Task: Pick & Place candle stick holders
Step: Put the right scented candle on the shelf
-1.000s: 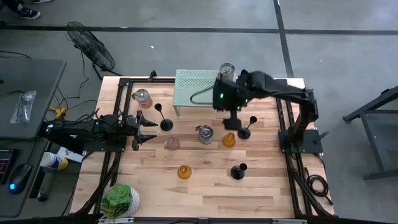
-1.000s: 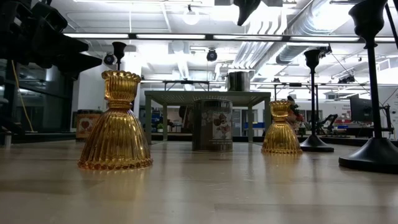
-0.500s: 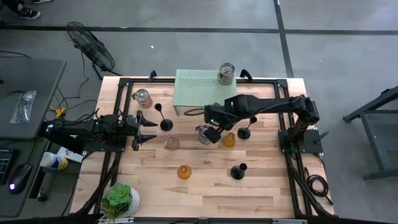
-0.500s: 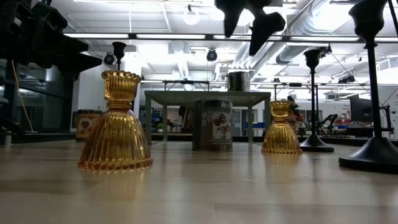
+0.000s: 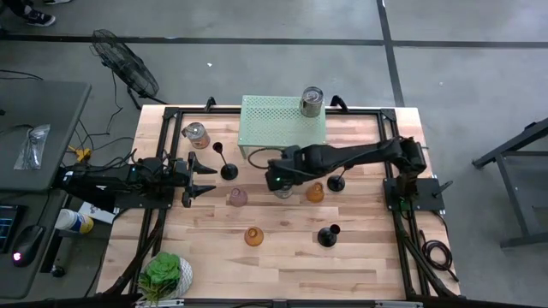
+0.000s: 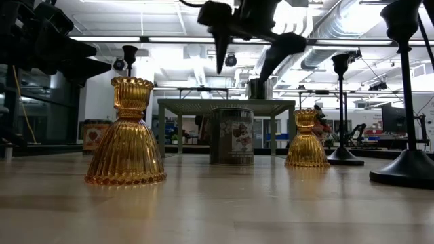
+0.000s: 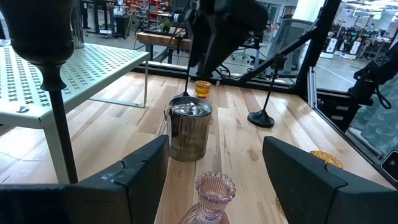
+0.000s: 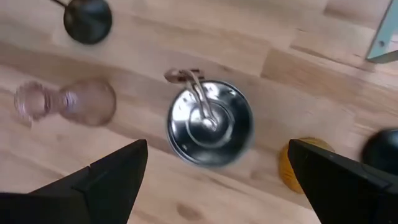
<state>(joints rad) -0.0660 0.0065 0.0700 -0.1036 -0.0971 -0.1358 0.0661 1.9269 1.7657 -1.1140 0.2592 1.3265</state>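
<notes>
My right pincer hangs spread wide over the lidded steel tin (not a holder); the pink ribbed glass candle holder stands beside it on the wooden tabletop.

wooden table, candle stick holders, tins

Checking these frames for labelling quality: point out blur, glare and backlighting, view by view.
Right wrist view: motion-smeared, the metal tin and pink glass holder soft-edged. Low view: bright ceiling lights leave the right gripper a dark silhouette; near amber glass holder sharp, glinting. Left wrist view: crisp, though windows behind blow out. High view: evenly lit.
</notes>
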